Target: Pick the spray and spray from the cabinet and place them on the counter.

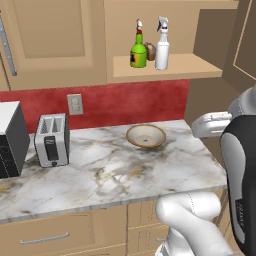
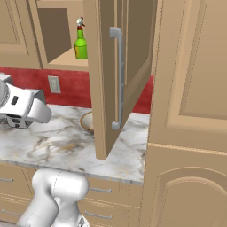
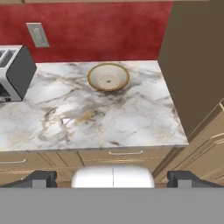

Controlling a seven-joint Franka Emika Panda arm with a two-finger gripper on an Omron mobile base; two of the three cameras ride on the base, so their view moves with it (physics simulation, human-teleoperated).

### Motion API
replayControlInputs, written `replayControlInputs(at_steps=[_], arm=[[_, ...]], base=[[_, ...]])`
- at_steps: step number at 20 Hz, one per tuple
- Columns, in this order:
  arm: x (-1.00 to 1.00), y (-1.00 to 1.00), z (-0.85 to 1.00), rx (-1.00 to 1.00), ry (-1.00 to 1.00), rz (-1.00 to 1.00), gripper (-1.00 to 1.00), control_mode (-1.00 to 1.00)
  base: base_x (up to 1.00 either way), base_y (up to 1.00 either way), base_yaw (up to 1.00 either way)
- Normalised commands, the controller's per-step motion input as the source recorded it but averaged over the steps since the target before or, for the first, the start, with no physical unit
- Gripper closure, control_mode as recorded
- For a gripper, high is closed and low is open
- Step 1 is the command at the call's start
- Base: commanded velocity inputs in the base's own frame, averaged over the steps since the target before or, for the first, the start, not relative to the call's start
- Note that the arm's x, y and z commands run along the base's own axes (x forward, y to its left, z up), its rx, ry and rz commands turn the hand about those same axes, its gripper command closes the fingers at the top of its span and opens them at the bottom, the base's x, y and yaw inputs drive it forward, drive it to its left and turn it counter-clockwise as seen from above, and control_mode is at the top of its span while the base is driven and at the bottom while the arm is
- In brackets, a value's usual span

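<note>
Two sprays stand side by side on the open cabinet's shelf (image 1: 190,64): a green bottle (image 1: 138,52) with a yellow label and a red-white top, and to its right a white bottle (image 1: 162,48) with a pale trigger nozzle. The right base view shows the green one (image 2: 80,44) beside the swung-out cabinet door (image 2: 106,75). My gripper (image 3: 113,179) is open and empty, its fingertips (image 3: 41,179) spread wide. It hangs in front of the counter (image 3: 109,118), looking down at the marble, well below and apart from the sprays.
A tan bowl (image 1: 145,136) sits on the counter under the shelf. A silver toaster (image 1: 51,140) and a dark microwave (image 1: 10,142) stand at the left. A small brown lump (image 1: 150,50) lies behind the sprays. A tall cabinet side (image 3: 192,65) bounds the counter's right end.
</note>
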Motion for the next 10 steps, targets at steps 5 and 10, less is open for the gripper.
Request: replayControlInputs(at_steps=[5, 10], arm=[[0.18, -0.04, 0.04, 0.0, 0.0, -0.01, -1.0, -1.0], [0.19, -0.06, 0.01, 0.0, 0.0, -0.02, -1.0, -1.0]], base=[[0.0, 0.0, 0.0], [0.0, 0.0, 0.0]])
